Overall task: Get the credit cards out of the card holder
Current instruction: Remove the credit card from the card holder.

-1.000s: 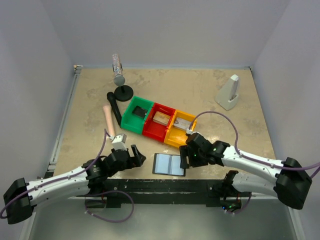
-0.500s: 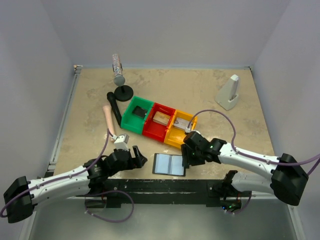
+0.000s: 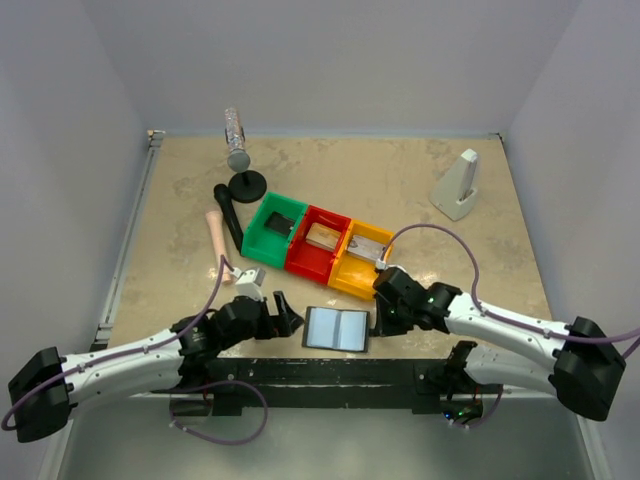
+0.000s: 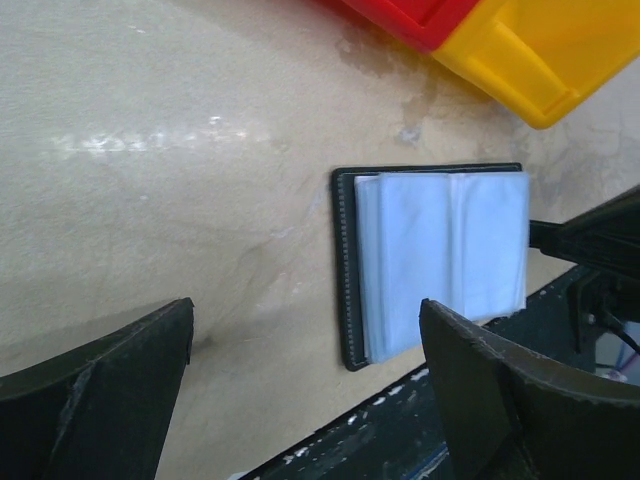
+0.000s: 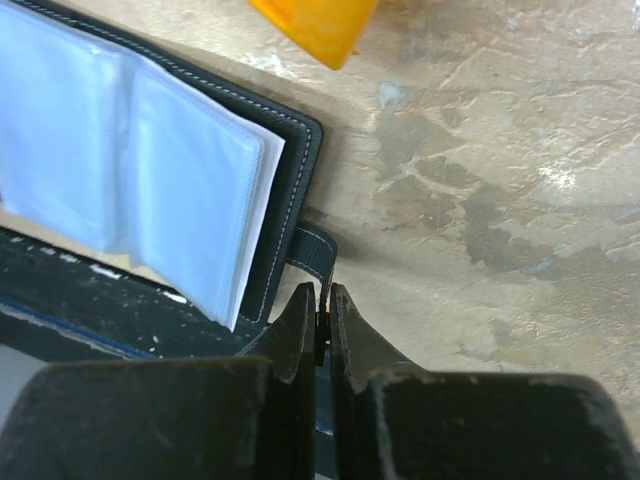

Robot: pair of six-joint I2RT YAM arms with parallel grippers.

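Table (image 3: 450,270): mottled beige, flat black bifold card holder (image 3: 337,329) lying open on it.
Left jaws: released, spread wide just beside holder.
Right jaws: clenched on holder's black strap (image 5: 312,252).

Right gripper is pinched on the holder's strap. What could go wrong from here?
1. The right gripper pinches only the thin strap of the card holder; a pull may slip or drag the whole case.
2. The case lies at the near edge by the black rail and could slide off.
3. The left gripper stands open, apart; nothing pins the case.
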